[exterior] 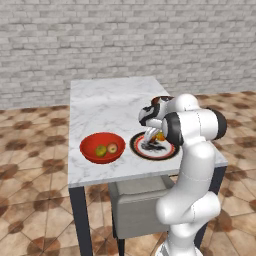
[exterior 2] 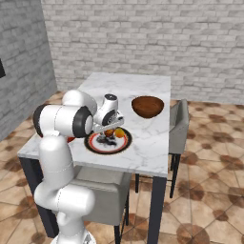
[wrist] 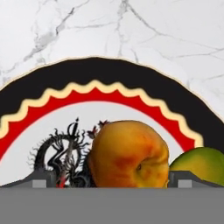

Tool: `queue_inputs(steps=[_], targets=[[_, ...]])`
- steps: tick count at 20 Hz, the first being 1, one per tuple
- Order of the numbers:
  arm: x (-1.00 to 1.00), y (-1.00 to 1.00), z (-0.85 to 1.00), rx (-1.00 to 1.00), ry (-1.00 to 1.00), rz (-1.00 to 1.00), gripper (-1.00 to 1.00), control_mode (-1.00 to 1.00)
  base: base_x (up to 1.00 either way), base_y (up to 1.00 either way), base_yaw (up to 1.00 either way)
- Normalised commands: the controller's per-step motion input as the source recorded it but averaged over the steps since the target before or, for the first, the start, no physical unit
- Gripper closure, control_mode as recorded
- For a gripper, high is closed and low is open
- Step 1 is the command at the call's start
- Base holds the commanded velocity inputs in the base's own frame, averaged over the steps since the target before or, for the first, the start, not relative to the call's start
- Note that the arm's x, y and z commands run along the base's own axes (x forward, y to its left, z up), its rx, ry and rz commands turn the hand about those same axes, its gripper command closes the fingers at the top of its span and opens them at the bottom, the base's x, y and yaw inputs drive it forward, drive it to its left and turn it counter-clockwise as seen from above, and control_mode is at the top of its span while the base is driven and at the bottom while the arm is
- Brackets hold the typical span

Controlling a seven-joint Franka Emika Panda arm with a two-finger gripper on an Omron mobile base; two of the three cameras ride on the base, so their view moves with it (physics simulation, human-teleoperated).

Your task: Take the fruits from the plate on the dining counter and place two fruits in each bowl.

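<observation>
The black-rimmed plate (exterior: 167, 151) (exterior 2: 125, 142) (wrist: 109, 72) lies on the marble dining counter (exterior: 110, 105) (exterior 2: 143, 86). My gripper (exterior: 151, 136) (exterior 2: 110, 131) (wrist: 112, 179) hangs low over it, open, with its fingers on either side of an orange fruit (wrist: 129, 153) (exterior 2: 119, 132) (exterior: 160, 135). A green-and-orange fruit (wrist: 199, 161) lies beside that one on the plate. The red bowl (exterior: 89, 145) holds a yellow-green fruit (exterior: 101, 150) and a reddish one (exterior: 113, 148). The brown bowl (exterior 2: 147, 106) stands behind the plate; my arm hides it in the left base view.
Grey chairs are tucked under the counter at its near edge (exterior: 137, 200) and its right side (exterior 2: 178, 124). A brick wall runs behind the counter. The counter's far half is bare marble.
</observation>
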Motion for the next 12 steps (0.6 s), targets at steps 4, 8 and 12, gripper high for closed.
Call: queue_inputs(steps=[4,8,12], targets=[[0.09,0.0,-0.04,0.0,0.0,0.0,-1.0,-1.0,0.0,0.0,0.0],[0.16,0.0,0.0,0.0,0.0,0.0,-1.0,-1.0,0.0,0.0,0.0],[0.14,0.01,-0.04,0.0,0.0,0.0,-1.0,-1.0,0.0,0.0,0.0]])
